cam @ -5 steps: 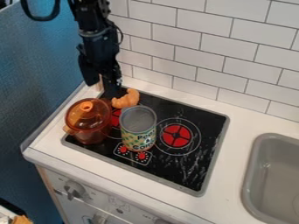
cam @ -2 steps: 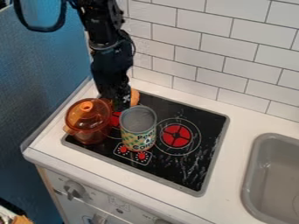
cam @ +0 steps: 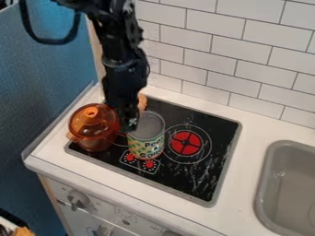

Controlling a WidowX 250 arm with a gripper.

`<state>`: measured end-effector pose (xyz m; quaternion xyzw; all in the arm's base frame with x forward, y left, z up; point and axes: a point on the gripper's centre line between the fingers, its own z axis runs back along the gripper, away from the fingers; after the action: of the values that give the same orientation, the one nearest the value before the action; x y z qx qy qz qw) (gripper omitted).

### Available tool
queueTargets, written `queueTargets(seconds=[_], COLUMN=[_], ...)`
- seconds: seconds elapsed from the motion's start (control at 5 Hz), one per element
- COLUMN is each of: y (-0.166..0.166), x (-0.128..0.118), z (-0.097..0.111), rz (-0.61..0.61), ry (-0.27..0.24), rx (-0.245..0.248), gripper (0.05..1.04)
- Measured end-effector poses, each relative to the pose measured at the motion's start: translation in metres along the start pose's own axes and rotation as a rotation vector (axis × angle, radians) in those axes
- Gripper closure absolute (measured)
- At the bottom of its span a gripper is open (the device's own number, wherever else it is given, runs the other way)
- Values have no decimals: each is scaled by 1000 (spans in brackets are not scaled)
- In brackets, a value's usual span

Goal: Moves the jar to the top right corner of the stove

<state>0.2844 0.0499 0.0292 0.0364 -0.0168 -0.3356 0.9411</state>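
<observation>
Hanging steeply down from the view's upper left, with the gripper (cam: 128, 126) pointing low over the stove (cam: 212, 175), between the pot (cam: 92, 130) and the can (cam: 146, 144). Standing upright right beside it, just toward the view's right, with the red burner (cam: 192, 138) farther right. Not showing clearly enough to tell whether open, closed or touching the can

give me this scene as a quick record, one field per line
stove: black top with red burner markings
can: upright on the stove, open side up, patterned label
gripper: by the can's upper left rim, between can and pot
pot: orange, see-through, lidded, on the stove's left side
orange item: beyond the can, partly hidden
sink: grey, right of the stove
</observation>
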Motion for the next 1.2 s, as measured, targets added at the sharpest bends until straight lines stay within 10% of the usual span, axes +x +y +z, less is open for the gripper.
queueTargets(seconds=[1.2], y=[14], x=[24], z=[-56], rz=[-67], ry=[92], rx=[-7], gripper=[83])
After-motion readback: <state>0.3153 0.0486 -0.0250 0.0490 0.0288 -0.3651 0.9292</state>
